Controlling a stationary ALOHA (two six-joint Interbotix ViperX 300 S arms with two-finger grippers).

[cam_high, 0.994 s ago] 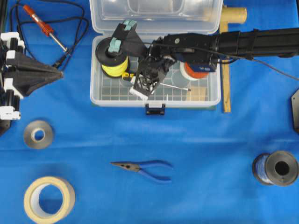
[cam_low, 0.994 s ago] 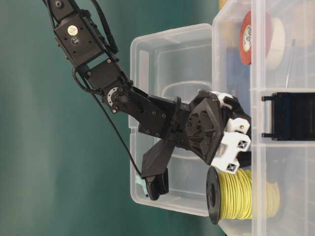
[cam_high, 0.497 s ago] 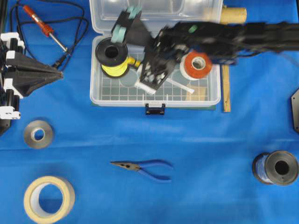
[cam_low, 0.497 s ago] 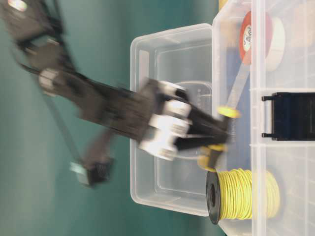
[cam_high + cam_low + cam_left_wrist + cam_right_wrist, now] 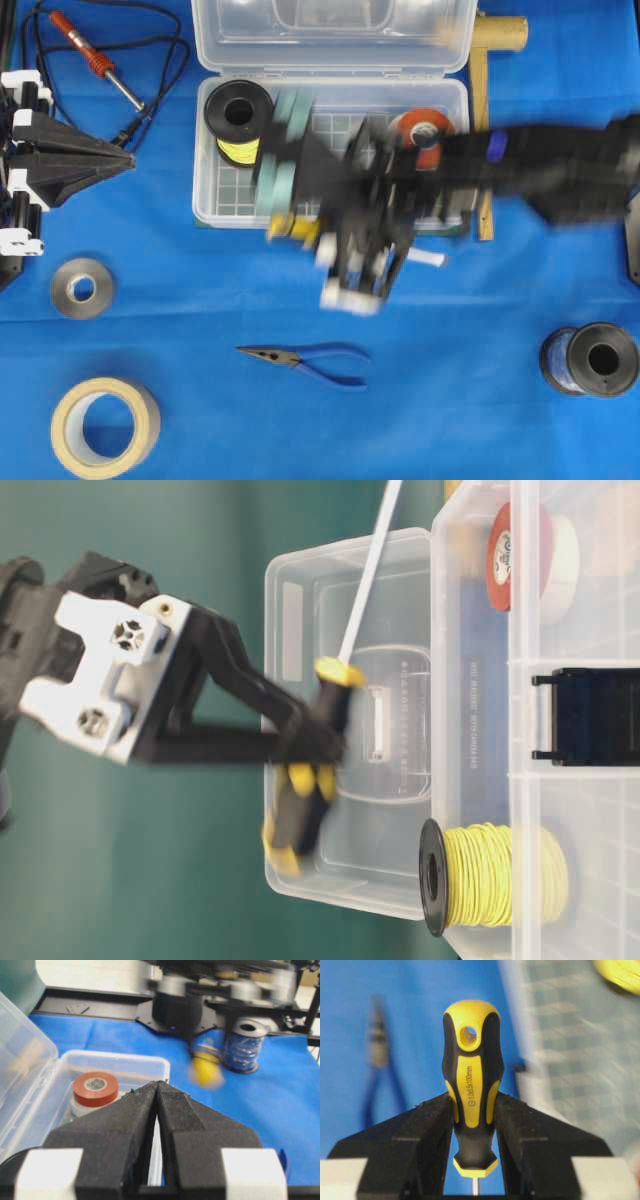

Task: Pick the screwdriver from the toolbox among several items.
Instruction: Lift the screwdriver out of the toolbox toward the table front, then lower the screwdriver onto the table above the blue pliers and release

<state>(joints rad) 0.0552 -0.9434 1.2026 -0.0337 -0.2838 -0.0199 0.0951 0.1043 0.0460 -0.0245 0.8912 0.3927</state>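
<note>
My right gripper [image 5: 338, 238] is shut on the screwdriver [image 5: 296, 228]. It holds the yellow-and-black handle [image 5: 471, 1085] between both pads, above the toolbox's front wall and the blue cloth. The thin shaft points away from the handle [image 5: 368, 570]. The arm is motion-blurred. The clear toolbox [image 5: 213, 200] stands open at the back, holding the spool of yellow wire [image 5: 238, 120] and the red-and-white tape roll [image 5: 425, 135]. The tan piece is hidden behind the arm. My left gripper [image 5: 125, 160] is shut and empty at the far left, away from the toolbox.
Blue-handled pliers [image 5: 310, 358] lie in front of the toolbox. A red soldering iron [image 5: 95, 60] with its cord lies at back left. A grey roll [image 5: 82, 288] and a masking tape roll [image 5: 105, 428] sit front left, and a blue wire spool [image 5: 590, 360] front right. A wooden piece [image 5: 485, 120] stands beside the toolbox.
My right gripper closed on the screwdriver inside the toolbox, lifted it out and swung toward the front, over the toolbox's front wall. The left arm has not moved.
</note>
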